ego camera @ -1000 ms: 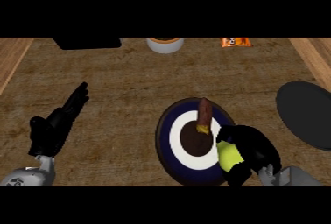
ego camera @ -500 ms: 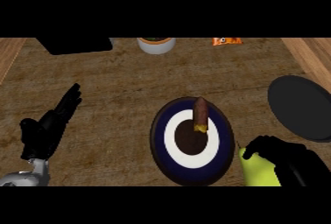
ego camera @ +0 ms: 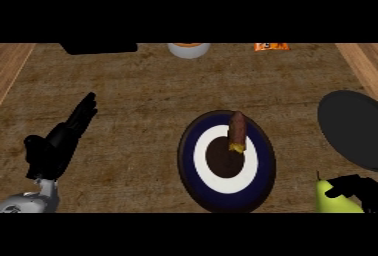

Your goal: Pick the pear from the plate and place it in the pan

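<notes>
Holding the pear (ego camera: 330,199) low in the right corner, the right hand (ego camera: 356,187) has its fingers curled round it.

At the left of the frame the left hand (ego camera: 60,142) rests open over the brown worktop (ego camera: 140,90), fingers straight and pointing up. A black thing (ego camera: 98,48) sits at the upper left edge, and a white cup (ego camera: 188,49) sits at the top middle. The plate (ego camera: 255,192) lies in the middle, dark blue with a white ring and a brown middle, and a brown stick-shaped food (ego camera: 237,131) lies on its upper part. A small orange packet (ego camera: 270,47) is at the top, right of the cup. The pear is yellow-green, off the plate, just right of it. The dark round pan (ego camera: 353,127) is at the right edge, above the pear and apart from it.
</notes>
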Controlling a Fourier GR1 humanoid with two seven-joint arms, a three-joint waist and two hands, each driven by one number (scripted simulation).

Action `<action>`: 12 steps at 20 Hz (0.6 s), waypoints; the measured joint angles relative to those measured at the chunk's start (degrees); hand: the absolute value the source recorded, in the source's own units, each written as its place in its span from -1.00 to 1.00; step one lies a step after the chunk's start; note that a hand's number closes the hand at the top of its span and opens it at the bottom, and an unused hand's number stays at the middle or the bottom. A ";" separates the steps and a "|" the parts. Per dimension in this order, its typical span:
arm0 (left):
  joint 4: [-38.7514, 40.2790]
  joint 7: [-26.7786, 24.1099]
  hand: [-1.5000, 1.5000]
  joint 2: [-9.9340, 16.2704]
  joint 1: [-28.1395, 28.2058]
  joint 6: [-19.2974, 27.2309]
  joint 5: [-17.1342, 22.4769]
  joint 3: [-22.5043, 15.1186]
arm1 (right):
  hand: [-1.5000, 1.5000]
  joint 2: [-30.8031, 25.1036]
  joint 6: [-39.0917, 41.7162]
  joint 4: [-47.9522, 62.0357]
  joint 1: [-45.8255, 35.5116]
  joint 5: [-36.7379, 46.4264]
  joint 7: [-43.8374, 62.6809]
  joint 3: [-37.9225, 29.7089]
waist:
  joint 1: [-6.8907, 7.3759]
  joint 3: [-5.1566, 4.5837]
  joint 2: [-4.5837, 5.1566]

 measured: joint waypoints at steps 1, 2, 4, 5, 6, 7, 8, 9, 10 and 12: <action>0.53 -0.25 0.00 -0.28 -0.46 -0.06 -0.12 -0.15 | 1.00 -0.16 -1.80 0.77 1.46 -2.35 -2.17 -1.48 | 0.26 0.01 0.11; 0.01 0.21 0.00 -0.48 -0.65 0.00 -0.32 -0.49 | 1.00 -0.15 -3.42 2.30 2.59 -4.88 -4.77 -2.70 | 0.65 0.02 0.16; 0.32 -0.20 0.00 -0.92 -1.21 -0.16 -0.84 -0.97 | 1.00 -0.12 -4.90 6.13 2.92 -10.59 -9.86 -5.74 | 1.49 0.00 0.33; 1.06 -0.53 0.00 -1.22 -1.71 -0.31 -0.93 -1.05 | 1.00 0.06 -5.23 8.63 2.80 -12.87 -12.56 -7.07 | 1.81 -0.02 0.41; 0.66 0.09 0.00 -1.69 -1.86 -0.12 -1.27 -1.62 | 1.00 0.06 -5.30 10.92 2.56 -15.62 -15.28 -8.72 | 2.10 -0.02 0.45; 0.60 0.64 0.00 -1.86 -2.59 -0.16 -1.32 -1.71 | 1.00 0.17 -4.83 13.71 1.49 -18.24 -17.73 -10.24 | 2.43 -0.02 0.51; 0.53 0.26 0.00 -1.99 -2.28 -0.25 -1.64 -2.02 | 1.00 0.66 -4.78 16.92 0.60 -20.20 -20.45 -11.63 | 2.75 -0.02 0.55; 0.36 0.34 0.00 -1.99 -2.23 -0.51 -1.53 -1.99 | 1.00 1.01 -4.19 20.08 -0.55 -22.12 -22.80 -13.03 | 3.02 -0.03 0.59; 1.03 -0.22 0.00 -1.78 -2.41 -1.01 -1.27 -1.57 | 1.00 1.37 -3.67 23.26 -1.73 -23.85 -25.13 -14.50 | 3.19 -0.04 0.64; 0.56 0.27 0.00 -2.20 -2.72 -1.22 -1.41 -1.93 | 1.00 2.76 -2.74 29.67 -4.17 -26.38 -29.98 -16.83 | 3.49 -0.05 0.67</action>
